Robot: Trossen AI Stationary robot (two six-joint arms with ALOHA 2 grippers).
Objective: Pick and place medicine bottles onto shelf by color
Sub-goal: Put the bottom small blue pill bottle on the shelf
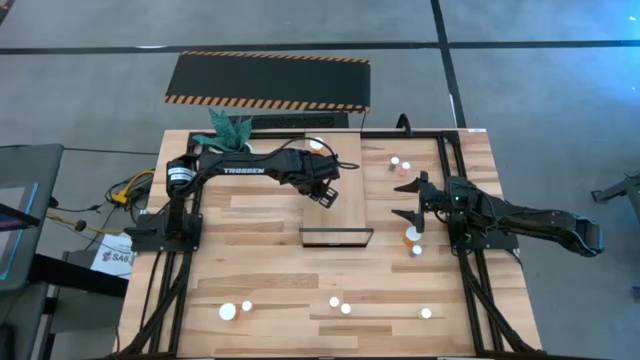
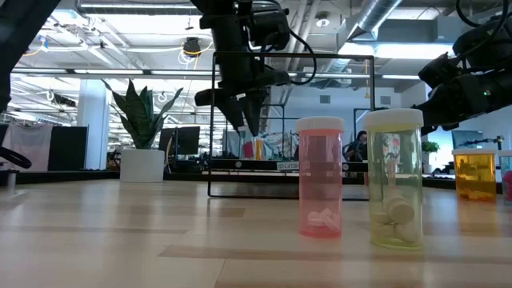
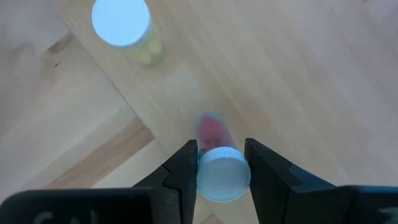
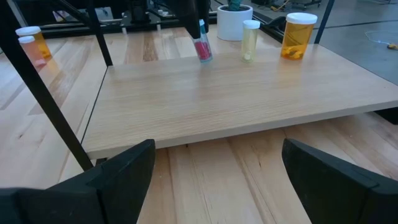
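pink, white-capped, the medicine bottle [image 3: 216, 163] we inspect sits clamped between the two fingers of the left gripper [image 3: 219, 167], which is closed on it just below the cap. we place it over the far end of the shelf [image 4: 224, 93], in the right wrist view touching or just above the board, beside a yellowish bottle [image 4: 250, 40] and an orange bottle [image 4: 296, 35] already standing there. whether its base rests on the wood we cannot tell.

we judge the step in hand to be setting this bottle down. to do it well, we would bring the bottle plumb, lower until the base bears flat, release only then, and lift straight up, keeping clear of the yellowish neighbour.

its long axis runs near vertical, cap up, base toward the board; in the right wrist view it leans slightly.

the right gripper [image 1: 417, 203] waits at the table's right side near the shelf's open end, jaws spread wide and empty. further bottles remain on the tabletop [image 1: 270, 290] along the near edge and by the right arm, among them a pink bottle [image 2: 321, 178] and a yellowish one [image 2: 394, 179] in the low view.
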